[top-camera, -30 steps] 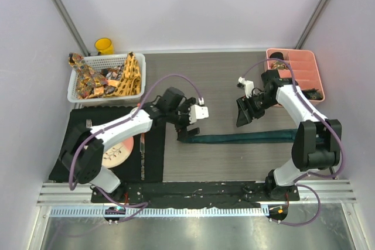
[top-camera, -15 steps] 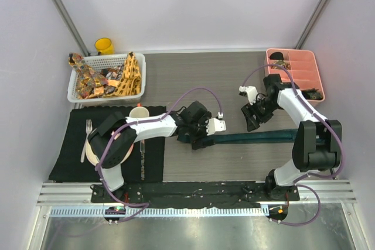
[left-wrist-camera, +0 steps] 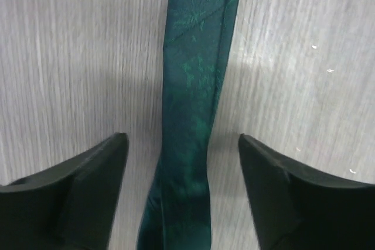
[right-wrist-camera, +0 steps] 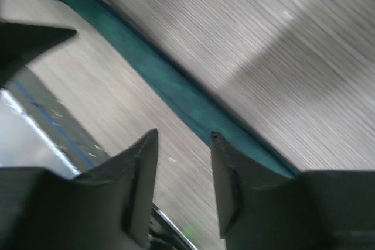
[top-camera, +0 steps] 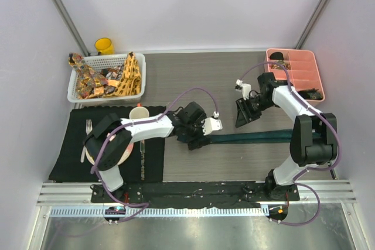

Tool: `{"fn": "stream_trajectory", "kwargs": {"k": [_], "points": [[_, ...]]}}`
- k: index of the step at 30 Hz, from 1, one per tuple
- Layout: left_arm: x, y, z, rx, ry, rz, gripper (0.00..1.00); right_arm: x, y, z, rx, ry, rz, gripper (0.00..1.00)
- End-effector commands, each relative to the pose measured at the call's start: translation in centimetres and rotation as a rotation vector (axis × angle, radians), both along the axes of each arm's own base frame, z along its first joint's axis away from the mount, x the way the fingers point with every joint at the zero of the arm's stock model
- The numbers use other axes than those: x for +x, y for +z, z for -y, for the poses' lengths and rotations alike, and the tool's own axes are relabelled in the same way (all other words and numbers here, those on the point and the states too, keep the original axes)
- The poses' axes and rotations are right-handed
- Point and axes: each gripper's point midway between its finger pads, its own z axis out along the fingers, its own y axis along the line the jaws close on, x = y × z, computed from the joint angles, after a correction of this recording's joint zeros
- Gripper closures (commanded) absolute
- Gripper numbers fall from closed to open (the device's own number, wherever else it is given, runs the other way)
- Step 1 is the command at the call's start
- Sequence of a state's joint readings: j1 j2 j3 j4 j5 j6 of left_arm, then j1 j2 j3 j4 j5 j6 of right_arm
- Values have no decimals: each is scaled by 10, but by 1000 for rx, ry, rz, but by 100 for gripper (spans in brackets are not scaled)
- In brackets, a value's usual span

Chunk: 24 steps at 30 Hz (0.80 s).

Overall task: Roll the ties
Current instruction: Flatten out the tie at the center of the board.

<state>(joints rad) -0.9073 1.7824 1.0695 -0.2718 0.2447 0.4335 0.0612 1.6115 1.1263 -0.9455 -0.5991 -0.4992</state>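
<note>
A dark teal tie (top-camera: 258, 137) lies flat along the table, running left to right. My left gripper (top-camera: 196, 139) is open over its left end; in the left wrist view the tie (left-wrist-camera: 196, 86) runs up the middle between my two black fingers (left-wrist-camera: 88, 191), which touch nothing. My right gripper (top-camera: 243, 115) hovers above and behind the tie's middle, open and empty; in the right wrist view the tie (right-wrist-camera: 158, 71) crosses diagonally beyond the fingertips. Yellow-orange and brownish patterned ties (top-camera: 108, 77) lie heaped in a white basket (top-camera: 74, 80).
A black placemat (top-camera: 70, 150) at left holds a plate, fork, knife and a cup (top-camera: 139, 113). A yellow cup (top-camera: 104, 45) stands behind the basket. A pink divided tray (top-camera: 293, 68) sits at the back right.
My left arm swung right, onto the teal tie's left end, then drew back slightly left. My right gripper shifted a little near the tie's middle. The tie's left end has stayed in place.
</note>
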Motion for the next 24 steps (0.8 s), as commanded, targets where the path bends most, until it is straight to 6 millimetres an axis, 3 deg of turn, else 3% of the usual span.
{"fn": "stream_trajectory", "kwargs": {"k": [1,2,3,5,6,13,18,24], "points": [[10,46,-8,-118,100,17,10,1,24,-47,204,-96,-75,58],[10,46,-13,-133,118,15,1,4,25,-52,221,-105,-69,60],[15,64,-19,-182,125,35,0,4,25,-57,233,-112,-75,62],[12,66,-30,-205,101,40,0,1,21,-72,256,-119,-113,72],[14,77,-38,-239,89,55,0,-1,19,-78,264,-113,-127,75],[0,60,-80,-213,-69,97,4,-5,9,-125,310,-102,-200,88],[0,53,-78,-227,-144,135,6,-9,1,-163,328,-111,-277,99],[6,46,-68,-243,-181,133,10,-18,-11,-191,312,-72,-313,99]]}}
